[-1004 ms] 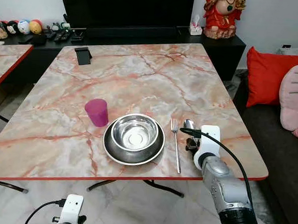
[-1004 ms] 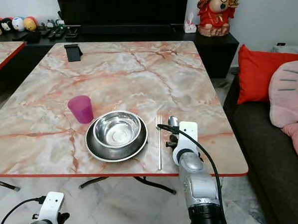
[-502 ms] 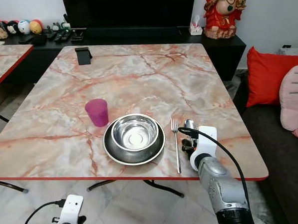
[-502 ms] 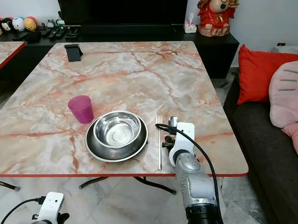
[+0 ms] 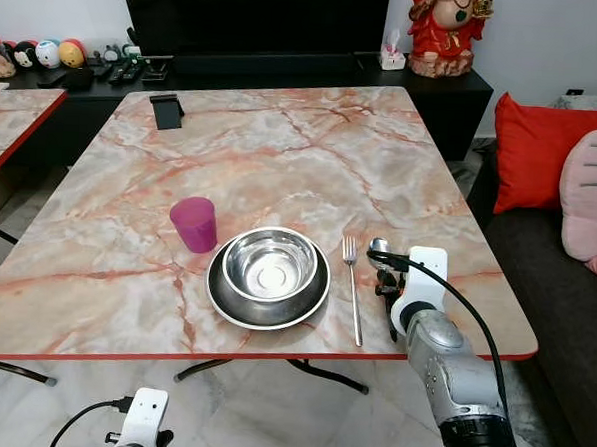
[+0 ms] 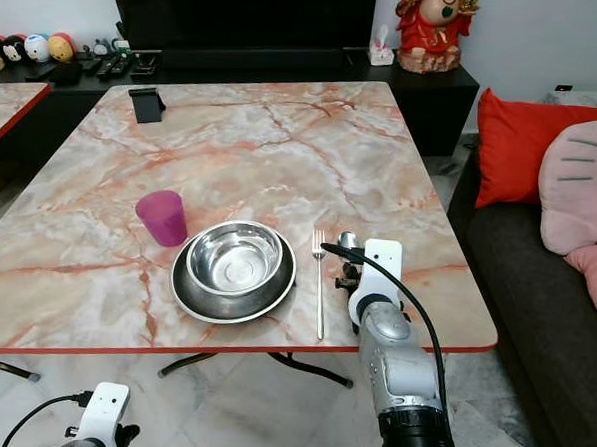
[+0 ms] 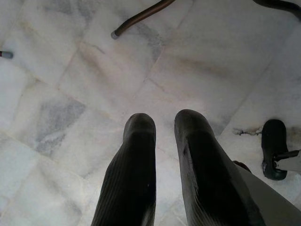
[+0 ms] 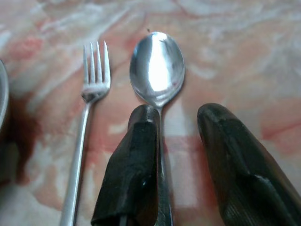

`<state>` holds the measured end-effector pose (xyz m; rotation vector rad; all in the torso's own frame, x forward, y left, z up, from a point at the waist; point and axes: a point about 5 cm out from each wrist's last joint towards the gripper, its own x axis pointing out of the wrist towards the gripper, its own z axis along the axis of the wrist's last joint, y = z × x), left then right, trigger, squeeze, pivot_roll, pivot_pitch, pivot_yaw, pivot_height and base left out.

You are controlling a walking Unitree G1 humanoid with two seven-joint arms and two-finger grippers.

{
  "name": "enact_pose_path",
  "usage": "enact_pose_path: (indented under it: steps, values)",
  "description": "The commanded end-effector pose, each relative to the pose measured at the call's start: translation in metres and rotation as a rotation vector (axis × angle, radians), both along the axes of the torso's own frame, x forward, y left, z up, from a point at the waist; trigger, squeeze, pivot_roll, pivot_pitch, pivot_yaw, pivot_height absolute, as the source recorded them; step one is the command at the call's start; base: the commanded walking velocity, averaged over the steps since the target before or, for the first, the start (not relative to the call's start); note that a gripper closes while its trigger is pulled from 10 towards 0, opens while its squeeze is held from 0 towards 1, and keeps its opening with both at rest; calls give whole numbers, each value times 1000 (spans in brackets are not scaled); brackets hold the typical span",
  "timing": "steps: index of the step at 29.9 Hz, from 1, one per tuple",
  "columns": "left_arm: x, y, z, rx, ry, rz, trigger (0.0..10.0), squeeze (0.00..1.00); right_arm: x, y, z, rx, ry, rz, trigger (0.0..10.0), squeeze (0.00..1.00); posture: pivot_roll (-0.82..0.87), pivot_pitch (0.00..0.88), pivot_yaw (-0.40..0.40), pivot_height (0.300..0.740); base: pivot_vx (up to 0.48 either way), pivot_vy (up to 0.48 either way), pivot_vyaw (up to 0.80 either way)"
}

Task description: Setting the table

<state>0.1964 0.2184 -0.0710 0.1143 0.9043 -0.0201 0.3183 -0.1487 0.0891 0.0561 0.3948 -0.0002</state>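
The left hand (image 7: pixel 162 141) hangs low over the pale tiled floor (image 7: pixel 61 84), its two black fingers a narrow gap apart and holding nothing. On the pink-veined marble worktop (image 5: pixel 282 153) a translucent magenta plastic cup (image 5: pixel 194 224) stands just left of a steel bowl (image 5: pixel 271 263) nested in a dark round plate (image 5: pixel 224 298). Right of the plate lies a slim steel fork (image 5: pixel 353 291), tines pointing away. Beside it lies a shiny steel spoon (image 8: pixel 157 66); the right hand (image 8: pixel 188 150) rests over its handle with fingers parted, one finger lying along the handle.
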Motion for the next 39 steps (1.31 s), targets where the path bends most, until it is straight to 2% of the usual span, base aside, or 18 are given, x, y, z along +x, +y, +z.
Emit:
enact_pose_path:
  steps: [1,3,5,6,9,13,16,19,22,25,29,35,39]
  values:
    - [-2,2,-1,16,20,-7,10000,0,2,0,11,21,-69,-14,10000,0,-56,0,68,740,0,0,0]
    - [-2,1,-1,14,18,-5,10000,0,6,2,25,53,-183,-9,10000,0,-55,0,68,740,0,0,0]
    - [-2,1,-1,13,16,-4,10000,0,8,4,43,29,-330,23,10000,0,-56,0,69,740,0,0,0]
    - [-2,1,-1,12,14,-1,10000,0,8,5,47,39,-366,20,10000,0,-56,0,69,740,0,0,0]
    - [-3,4,-1,7,6,16,10000,0,7,-2,57,17,-446,-44,10000,0,-55,0,70,740,0,0,0]
    - [-4,7,-1,8,7,26,10000,0,6,-5,64,-3,-503,-61,10000,0,-58,0,73,740,0,0,0]
    - [-11,22,0,6,16,78,10000,0,-1,-21,78,-34,-626,-137,10000,0,-47,0,61,740,0,0,0]
    - [-14,29,0,9,19,86,10000,0,-2,-26,90,-31,-704,-150,10000,0,-56,0,57,740,0,0,0]
    - [-15,28,-1,8,22,86,10000,0,-1,-27,92,-58,-712,-150,10000,0,-60,0,53,740,0,0,0]
    - [-18,19,-5,-9,24,98,10000,0,0,-35,91,-81,-709,-207,10000,0,-52,0,41,740,0,263,0]
    - [-25,5,-11,-19,41,84,10000,0,-1,-29,102,-97,-779,-171,10000,0,-62,0,41,740,0,421,0]
    - [-31,-4,-15,-23,52,85,10000,0,-2,-33,102,-121,-774,-206,10000,0,-52,0,32,740,0,419,0]
    - [-32,-9,-17,-26,55,78,10000,0,-3,-28,96,-118,-761,-189,10000,0,-50,0,32,740,0,418,0]
